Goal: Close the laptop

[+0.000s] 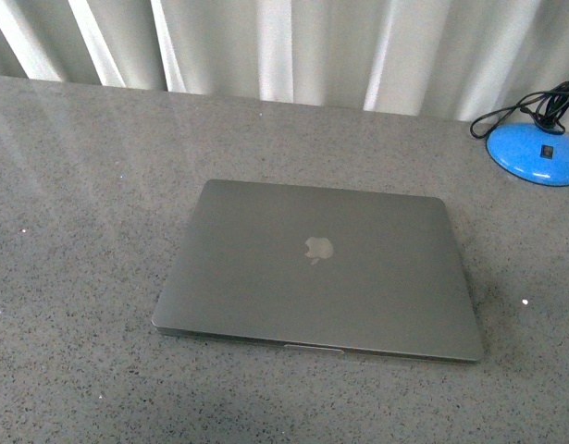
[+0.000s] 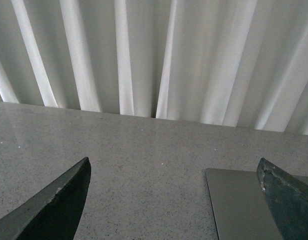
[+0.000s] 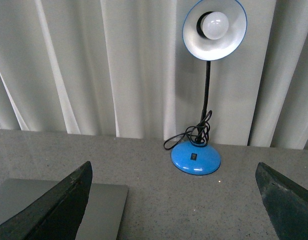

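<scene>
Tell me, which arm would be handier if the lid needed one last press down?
Either, barely: the laptop already lies shut. The left gripper and right gripper are both open, each with a laptop corner showing by one finger. The right also faces the blue lamp, so I lean left.

So the laptop (image 1: 321,273) is fully shut, lid down flat against the base. Slim grey metal body, pale apple logo in the middle of the lid, upside down from the front view. It lies flat on the speckled grey bench (image 1: 80,185), roughly in the middle, turned a little so its edges aren't square to the front view. The thin front edge faces the robot, with a small lighter notch along it. One corner shows in each wrist view, lying flat on the bench
</scene>
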Controlling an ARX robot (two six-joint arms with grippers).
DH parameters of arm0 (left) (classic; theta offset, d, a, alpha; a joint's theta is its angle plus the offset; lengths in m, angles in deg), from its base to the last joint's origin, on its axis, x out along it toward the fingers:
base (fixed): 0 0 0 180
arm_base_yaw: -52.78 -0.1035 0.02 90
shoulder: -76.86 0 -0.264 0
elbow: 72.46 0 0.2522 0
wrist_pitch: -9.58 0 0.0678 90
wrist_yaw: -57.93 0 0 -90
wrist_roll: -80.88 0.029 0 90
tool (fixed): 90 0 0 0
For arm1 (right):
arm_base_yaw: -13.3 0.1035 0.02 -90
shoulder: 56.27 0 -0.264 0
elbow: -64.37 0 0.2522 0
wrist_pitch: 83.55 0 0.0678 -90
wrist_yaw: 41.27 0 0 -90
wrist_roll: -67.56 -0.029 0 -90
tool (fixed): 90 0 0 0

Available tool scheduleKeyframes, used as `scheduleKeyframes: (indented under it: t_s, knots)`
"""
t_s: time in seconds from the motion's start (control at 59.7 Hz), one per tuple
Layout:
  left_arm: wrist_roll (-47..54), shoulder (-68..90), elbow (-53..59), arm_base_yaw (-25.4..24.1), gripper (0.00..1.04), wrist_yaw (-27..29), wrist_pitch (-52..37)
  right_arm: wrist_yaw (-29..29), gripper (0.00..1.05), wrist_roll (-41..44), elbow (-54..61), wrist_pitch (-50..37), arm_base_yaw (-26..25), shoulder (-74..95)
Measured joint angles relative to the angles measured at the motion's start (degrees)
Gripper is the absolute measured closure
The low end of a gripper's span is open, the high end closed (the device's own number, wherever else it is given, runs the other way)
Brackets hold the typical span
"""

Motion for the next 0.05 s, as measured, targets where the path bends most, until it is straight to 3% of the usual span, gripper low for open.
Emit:
scheduleKeyframes:
  t_s: [0.05]
  knots:
    - [0.00,0.00,0.00,0.00,0.07,0.00,0.00,0.00,0.10,0.00,0.00,0.00,0.00,0.00]
